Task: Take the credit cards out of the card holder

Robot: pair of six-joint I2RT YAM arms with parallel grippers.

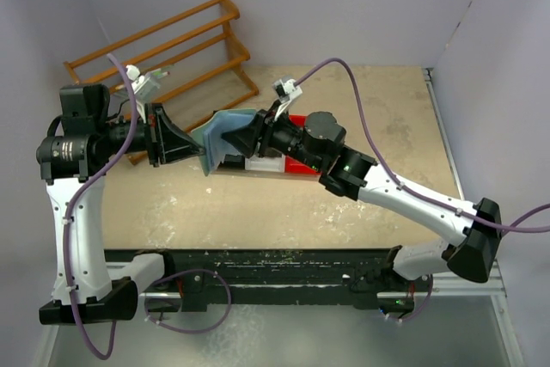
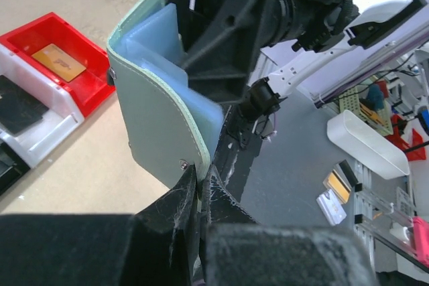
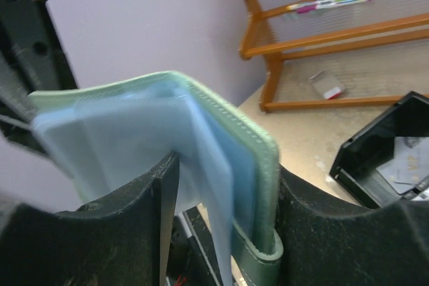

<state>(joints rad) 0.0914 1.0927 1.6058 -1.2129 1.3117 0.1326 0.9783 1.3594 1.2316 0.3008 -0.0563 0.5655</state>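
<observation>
Top external view shows the card holder lifted above the desk, in the middle of the frame, between the two arms. The left jaws are together, pinching one edge of its grey-green cover. The right jaws reach it from the opposite side, still part open around one cover and some pale blue inner leaves. Under it stand the bins. An orange-gold card lies in the red bin, a black card in the white bin, and a silvery card in the black bin.
</observation>
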